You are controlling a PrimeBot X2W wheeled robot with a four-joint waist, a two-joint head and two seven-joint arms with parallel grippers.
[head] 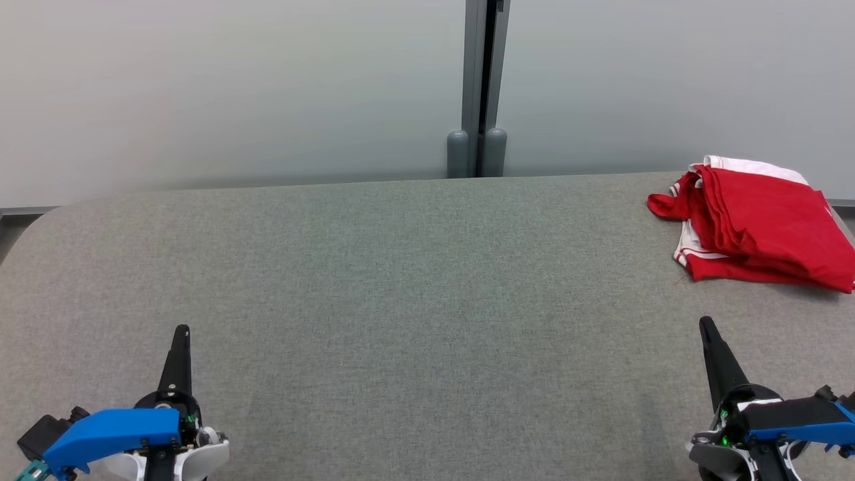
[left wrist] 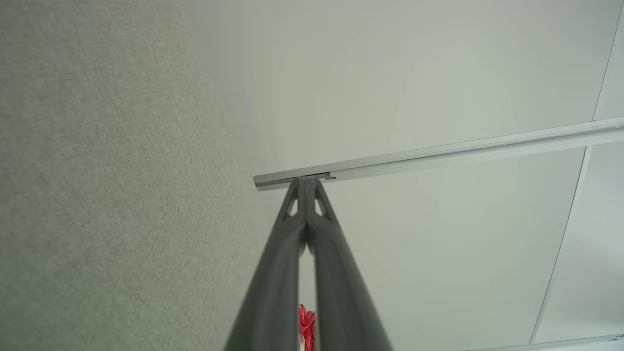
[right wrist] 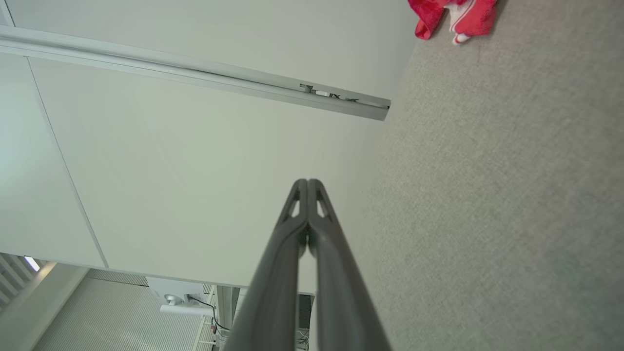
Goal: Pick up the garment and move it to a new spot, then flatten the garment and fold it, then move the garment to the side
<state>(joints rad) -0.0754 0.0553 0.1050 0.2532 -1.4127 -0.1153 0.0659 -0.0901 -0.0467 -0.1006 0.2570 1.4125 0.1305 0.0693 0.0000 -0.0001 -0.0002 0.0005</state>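
Observation:
The garment (head: pixel 761 224) is red with white trim and lies folded in a heap at the far right of the grey felt table (head: pixel 414 280), reaching the view's right edge. A corner of the garment (right wrist: pixel 453 17) shows at the top of the right wrist view, and a red sliver of it (left wrist: pixel 306 324) shows between the left fingers. My left gripper (head: pixel 182 331) is at the lower left, shut and empty, tips pressed together (left wrist: pixel 307 181). My right gripper (head: pixel 706 322) is at the lower right, shut and empty (right wrist: pixel 307 181), well short of the garment.
A pale partition wall runs behind the table, with a grey vertical post (head: pixel 482 87) at its middle. The table's far left corner (head: pixel 40 220) is rounded. A wide stretch of bare felt lies between the two grippers.

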